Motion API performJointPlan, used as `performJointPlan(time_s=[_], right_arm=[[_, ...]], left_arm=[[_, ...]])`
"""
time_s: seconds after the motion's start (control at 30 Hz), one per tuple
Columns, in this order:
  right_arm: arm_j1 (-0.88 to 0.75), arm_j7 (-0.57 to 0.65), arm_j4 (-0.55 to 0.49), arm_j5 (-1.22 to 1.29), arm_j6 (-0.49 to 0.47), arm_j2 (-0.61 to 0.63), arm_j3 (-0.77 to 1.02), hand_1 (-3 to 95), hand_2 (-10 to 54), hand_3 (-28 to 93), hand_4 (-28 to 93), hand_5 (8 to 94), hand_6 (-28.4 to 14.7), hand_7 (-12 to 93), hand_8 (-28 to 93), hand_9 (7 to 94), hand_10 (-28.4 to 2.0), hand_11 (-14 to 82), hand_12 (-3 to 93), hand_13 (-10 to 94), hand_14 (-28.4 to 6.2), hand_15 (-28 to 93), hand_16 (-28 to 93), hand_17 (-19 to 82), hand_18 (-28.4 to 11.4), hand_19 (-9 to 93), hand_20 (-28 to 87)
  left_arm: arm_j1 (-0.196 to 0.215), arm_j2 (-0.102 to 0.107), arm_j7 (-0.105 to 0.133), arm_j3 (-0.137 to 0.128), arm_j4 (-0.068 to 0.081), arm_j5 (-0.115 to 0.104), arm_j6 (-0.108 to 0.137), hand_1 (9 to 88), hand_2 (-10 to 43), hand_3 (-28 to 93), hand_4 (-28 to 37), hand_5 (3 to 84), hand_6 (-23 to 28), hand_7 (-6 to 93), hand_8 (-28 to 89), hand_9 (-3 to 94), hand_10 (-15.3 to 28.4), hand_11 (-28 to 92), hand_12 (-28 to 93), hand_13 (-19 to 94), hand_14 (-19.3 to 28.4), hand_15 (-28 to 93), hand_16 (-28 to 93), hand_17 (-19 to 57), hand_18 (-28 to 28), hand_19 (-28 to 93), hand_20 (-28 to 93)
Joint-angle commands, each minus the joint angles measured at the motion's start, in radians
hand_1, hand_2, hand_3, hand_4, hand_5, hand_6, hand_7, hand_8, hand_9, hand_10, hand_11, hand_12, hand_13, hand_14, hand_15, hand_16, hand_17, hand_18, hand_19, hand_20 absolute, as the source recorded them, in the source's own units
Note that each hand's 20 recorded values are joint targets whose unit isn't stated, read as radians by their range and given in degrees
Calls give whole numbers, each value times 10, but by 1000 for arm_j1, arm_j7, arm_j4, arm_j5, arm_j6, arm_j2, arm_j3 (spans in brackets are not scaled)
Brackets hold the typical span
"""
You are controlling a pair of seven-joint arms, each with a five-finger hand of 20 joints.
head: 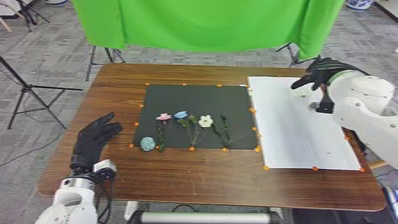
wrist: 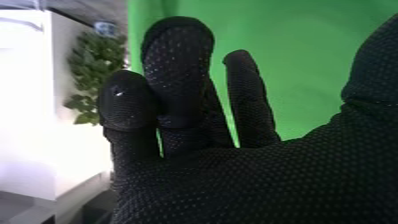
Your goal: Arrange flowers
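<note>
- We see the pink flower (head: 163, 117), blue flower (head: 181, 114) and white flower (head: 205, 121) lying on the dark mat (head: 191, 95).
- Our right hand (head: 327, 71) is loosely spread near the white sheet (head: 298, 135).
- Our left hand (head: 91, 141) is relaxed at the worktop's (head: 195, 175) left side.

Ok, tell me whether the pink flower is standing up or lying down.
Lying down: the pink flower rests on the dark sheet, its green stem stretched out flat, beside the blue flower.
</note>
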Motion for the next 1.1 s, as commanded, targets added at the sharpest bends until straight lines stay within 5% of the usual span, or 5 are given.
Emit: performJointPlan(time_s=[0.03, 0.67, 1.1], right_arm=[[-82, 36, 25, -2, -33, 13, 32, 179, -95, 598, -141, 444, -10, 54, -54, 530, -188, 69, 157, 800, -90, 621, 262, 519, -196, 932, 489], [-129, 43, 56, -16, 38, 0, -19, 282, -92, 664, -145, 536, 12, 111, -79, 639, -161, 93, 164, 835, -73, 623, 257, 552, -184, 932, 501], [-151, 38, 56, -6, 177, 8, -46, 572, -56, 623, -204, 745, -6, 162, 21, 821, -128, 119, 211, 905, -36, 595, 272, 616, -157, 932, 498]], left_arm=[[32, -6, -42, 16, 13, 3, -18, 197, -41, 758, -283, 481, 14, 147, -75, 505, 133, 209, 135, 414, 169, 237, -12, 98, 118, 44, 183], [31, -10, -45, 14, 14, 5, -30, 200, -40, 756, -283, 481, 15, 145, -74, 504, 132, 208, 134, 414, 169, 239, -12, 97, 119, 45, 182], [40, -13, -51, 5, 10, 5, -31, 202, -42, 758, -283, 480, 16, 144, -74, 504, 132, 208, 135, 414, 169, 238, -13, 97, 119, 45, 182]])
